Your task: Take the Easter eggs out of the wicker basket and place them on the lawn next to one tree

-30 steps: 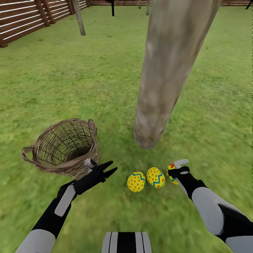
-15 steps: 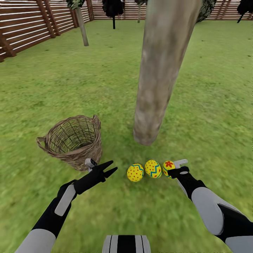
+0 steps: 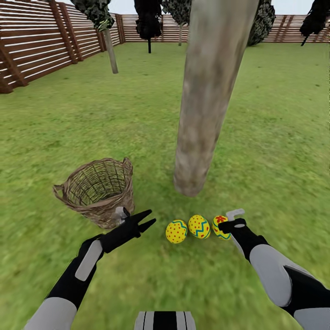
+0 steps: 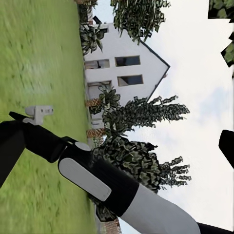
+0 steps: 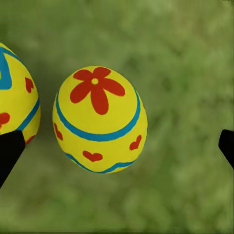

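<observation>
Because the task wants all three eggs beside one tree, they lie in a short row on the lawn [image 3: 68, 105] just in front of the foot of the thick trunk [image 3: 201, 114]: the first egg [image 3: 176, 231], the middle egg [image 3: 199, 227] touching or nearly touching it, and the flower-marked egg [image 3: 220, 227] just beside that. My right gripper [image 3: 230, 223] hovers right at this last egg, its jaws spread wide; in the right wrist view the flower-marked egg sits on grass between the two dark fingertips [image 5: 9, 151] with grass showing on either side, so I judge it released, not pinched. My left gripper [image 3: 145, 220] hangs above the grass between the wicker basket [image 3: 98, 192] and the first egg, its two black fingers parted and holding nothing. What I can see of the basket's inside through the open weave shows no egg, though its floor is partly hidden. By my reckoning the placing is done, and the eggs lie close enough to the trunk to count.
</observation>
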{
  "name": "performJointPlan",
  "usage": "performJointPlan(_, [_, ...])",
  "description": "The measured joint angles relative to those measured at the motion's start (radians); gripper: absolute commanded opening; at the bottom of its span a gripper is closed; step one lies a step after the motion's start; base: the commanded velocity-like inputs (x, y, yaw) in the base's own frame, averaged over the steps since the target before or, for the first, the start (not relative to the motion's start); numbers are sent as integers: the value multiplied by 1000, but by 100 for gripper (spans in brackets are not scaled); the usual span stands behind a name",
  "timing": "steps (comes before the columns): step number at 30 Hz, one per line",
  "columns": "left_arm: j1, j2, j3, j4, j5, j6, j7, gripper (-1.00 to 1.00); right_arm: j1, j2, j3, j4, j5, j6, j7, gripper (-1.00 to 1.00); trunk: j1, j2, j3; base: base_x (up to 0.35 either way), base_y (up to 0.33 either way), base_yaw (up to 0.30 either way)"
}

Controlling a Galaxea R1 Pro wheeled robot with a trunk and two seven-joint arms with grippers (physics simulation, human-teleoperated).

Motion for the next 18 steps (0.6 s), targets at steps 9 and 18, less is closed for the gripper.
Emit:
performJointPlan(9, [6, -5, -82, 7, -21, 2, 168, 100, 17, -1, 2, 131, -12, 6, 1, 100, -4, 2, 35, 0, 0, -7])
performJointPlan(18, [17, 89, -176, 223, -95, -8, 212, 100, 92, 0, 0, 199, -14, 7, -2, 100, -8, 4, 75, 0, 0, -243])
